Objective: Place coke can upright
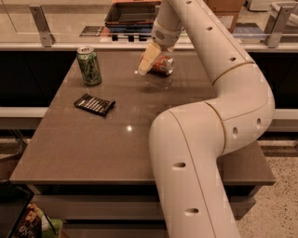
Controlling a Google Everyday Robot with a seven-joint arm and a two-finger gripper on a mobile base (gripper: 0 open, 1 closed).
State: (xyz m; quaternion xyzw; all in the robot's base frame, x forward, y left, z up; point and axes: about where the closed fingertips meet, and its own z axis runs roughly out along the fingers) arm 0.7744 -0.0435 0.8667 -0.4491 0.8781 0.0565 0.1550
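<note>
The coke can (164,65) is orange-red with a silver end. It lies on its side between the fingers of my gripper (151,62), at the far middle of the brown table (93,153). The gripper is open and the can rests on the tabletop, with a faint shadow beneath. One cream finger (147,59) covers the can's left part. The white arm reaches in from the lower right and arcs over the table.
A green can (89,66) stands upright at the far left of the table. A flat black wrapped bar (95,104) lies in front of it. A counter with a dark tray (130,14) and railing runs behind the table's far edge.
</note>
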